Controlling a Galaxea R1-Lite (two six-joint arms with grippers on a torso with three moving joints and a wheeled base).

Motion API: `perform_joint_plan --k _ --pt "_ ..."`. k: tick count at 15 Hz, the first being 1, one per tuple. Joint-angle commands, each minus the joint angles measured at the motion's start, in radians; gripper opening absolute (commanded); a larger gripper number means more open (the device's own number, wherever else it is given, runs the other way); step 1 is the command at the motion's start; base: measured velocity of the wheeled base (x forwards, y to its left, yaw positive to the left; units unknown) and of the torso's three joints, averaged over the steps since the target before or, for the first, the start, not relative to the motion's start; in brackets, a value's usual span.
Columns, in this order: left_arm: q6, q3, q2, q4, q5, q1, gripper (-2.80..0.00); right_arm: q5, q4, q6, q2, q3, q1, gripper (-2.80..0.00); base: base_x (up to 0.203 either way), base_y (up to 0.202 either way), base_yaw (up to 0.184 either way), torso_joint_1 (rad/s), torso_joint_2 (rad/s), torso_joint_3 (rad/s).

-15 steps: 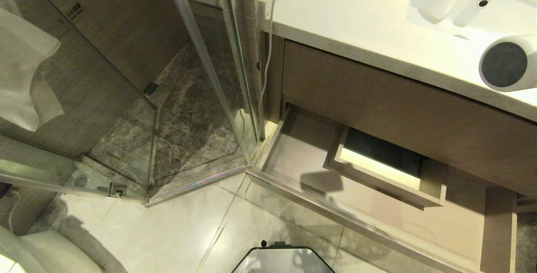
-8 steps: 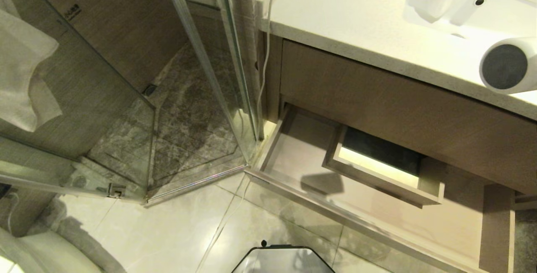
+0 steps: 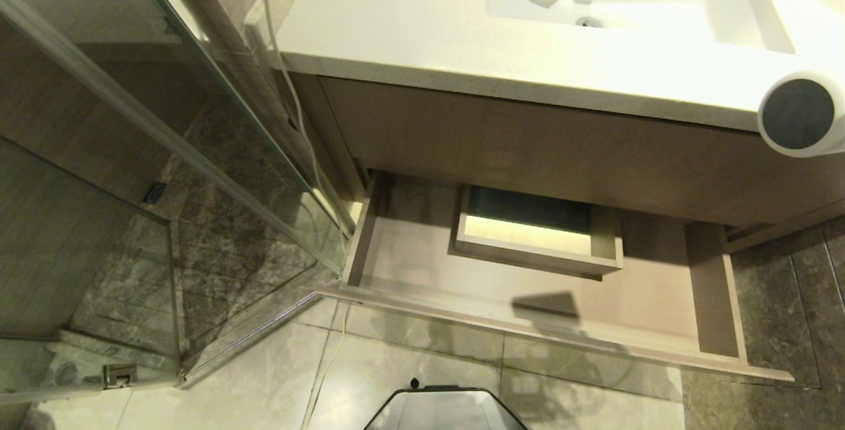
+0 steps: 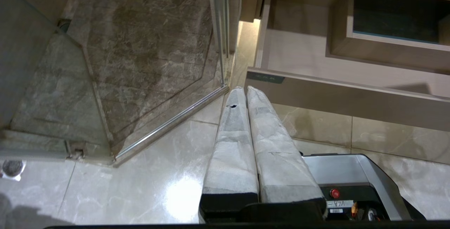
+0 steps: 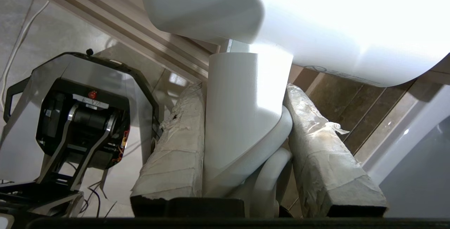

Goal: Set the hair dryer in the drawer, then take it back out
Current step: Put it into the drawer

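Observation:
The white hair dryer [image 3: 799, 113] hangs at the head view's right edge, its dark grey round end facing me, level with the countertop's front edge and above the drawer's right end. My right gripper [image 5: 242, 89] is shut on its white handle [image 5: 246, 116], with the coiled cord between the fingers too. The light-wood drawer [image 3: 409, 251] stands pulled out below the vanity, nothing lying in it, its boxed cutout [image 3: 538, 255] at mid-back. My left gripper [image 4: 245, 90] is shut and hangs over the floor, just before the drawer front [image 4: 351, 99] near its dark label [image 4: 265, 77].
A pale countertop [image 3: 429, 27] with a white sink [image 3: 660, 0] tops the vanity. A glass shower door [image 3: 198, 152] and a hanging white cord [image 3: 297, 119] stand left of the drawer. My base [image 3: 442, 410] sits on the tiled floor before it.
The whole picture has shifted left and squared up, so the camera has turned towards the vanity. The hair dryer stays at the view's right edge in my right gripper.

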Motion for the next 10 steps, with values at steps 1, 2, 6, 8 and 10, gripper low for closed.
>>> perform_joint_plan --k 1,2,6,8,10 --pt "0.001 0.000 0.002 0.000 0.000 0.000 -2.80 0.000 0.005 -0.004 0.003 0.000 0.001 -2.80 0.000 0.000 0.000 0.000 0.00 0.000" --pt "-0.001 0.000 0.002 0.000 0.000 0.000 -2.80 0.000 0.009 -0.004 0.003 0.000 0.001 -2.80 0.000 0.000 0.000 0.000 0.00 0.000" --pt "-0.001 0.000 0.002 0.000 0.000 0.000 -2.80 0.000 0.008 -0.004 0.003 0.000 0.000 -2.80 0.000 0.000 0.000 0.000 0.00 0.000" --pt "0.000 0.000 0.002 0.000 0.000 0.000 -2.80 0.000 0.009 -0.004 0.003 0.000 -0.001 -2.80 0.000 0.000 0.000 0.000 0.00 0.000" --pt "0.001 0.000 0.002 0.000 0.000 0.000 -2.80 0.000 0.011 -0.006 0.003 0.002 0.001 -2.80 0.000 0.000 0.000 0.000 0.00 0.000"
